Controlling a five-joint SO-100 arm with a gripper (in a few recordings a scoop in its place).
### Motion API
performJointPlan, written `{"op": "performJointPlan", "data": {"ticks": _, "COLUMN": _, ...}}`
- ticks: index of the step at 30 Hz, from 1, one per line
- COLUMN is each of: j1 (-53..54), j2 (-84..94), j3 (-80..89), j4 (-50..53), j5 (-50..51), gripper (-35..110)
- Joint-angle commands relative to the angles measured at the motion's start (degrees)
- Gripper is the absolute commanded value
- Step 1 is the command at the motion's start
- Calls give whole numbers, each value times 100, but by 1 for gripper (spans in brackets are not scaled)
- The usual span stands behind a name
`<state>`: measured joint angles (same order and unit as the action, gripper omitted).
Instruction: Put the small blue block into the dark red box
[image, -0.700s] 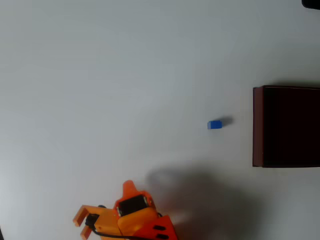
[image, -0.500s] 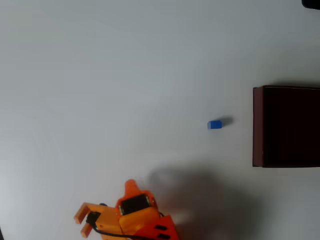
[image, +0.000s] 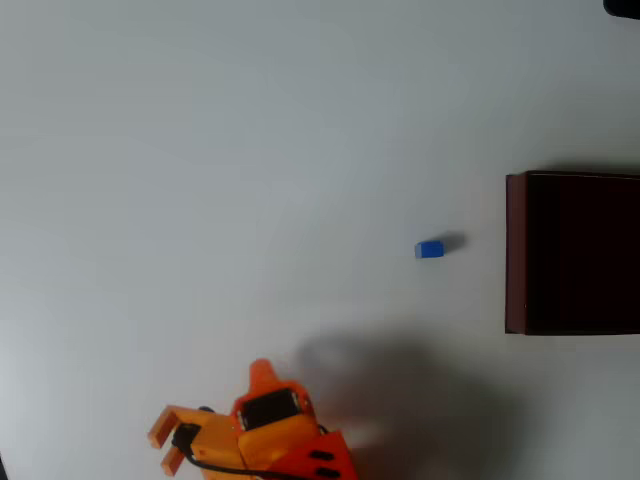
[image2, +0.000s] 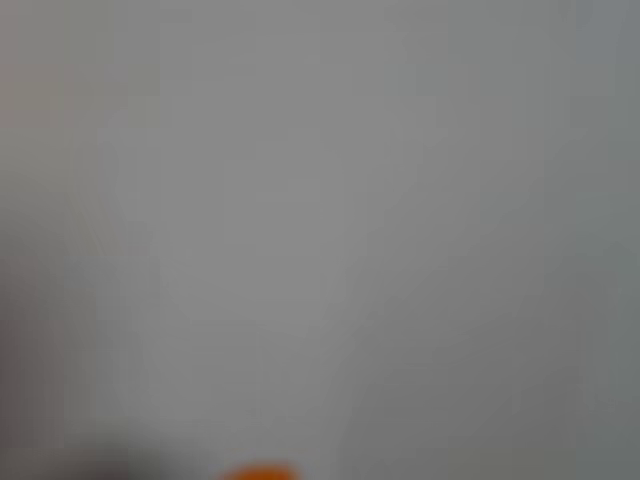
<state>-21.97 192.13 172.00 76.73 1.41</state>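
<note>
Pointing toward the left edge in the overhead view, the orange tool (image: 160, 448) sits at the bottom of the picture, low and far to the left of the dark red box (image: 515, 252). Its two fingers (image: 167, 420) stand apart with a gap between them, so the tool is released and nothing is between them. Behind the fingers there is a black part on the orange body, and a thin dark cable runs along the lower side. A soft grey shadow (image: 400, 385) lies on the worktop (image: 250, 150) to the right of the tool, between it and the box but lower than the box.

The small blue block (image: 429, 250) lies flat on the pale worktop, a little to the left of the box's left wall and apart from it, about level with the middle of that wall. It throws a small dark shadow to its upper right side. The block is well apart from the tool, up and to the right of it.

The box stands at the right edge of the overhead view, cut by this edge. Its thin maroon left wall is clear and its inside is almost black.

In the wrist view, the worktop (image2: 320, 220) is a blurred grey surface, and a small orange piece (image2: 258, 471) shows at the bottom edge.
</note>
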Motion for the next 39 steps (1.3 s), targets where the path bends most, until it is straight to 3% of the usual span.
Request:
{"op": "performJointPlan", "data": {"ticks": 1, "j1": 0, "j2": 18, "j3": 18, "j4": 53, "j5": 123, "gripper": 0}}
{"op": "performJointPlan", "data": {"ticks": 30, "j1": -97, "j2": 35, "j3": 26, "j4": -44, "j5": -220, "gripper": 0}}
{"op": "performJointPlan", "data": {"ticks": 39, "j1": 220, "j2": 35, "j3": -246, "j4": -264, "j5": -387, "gripper": 20}}
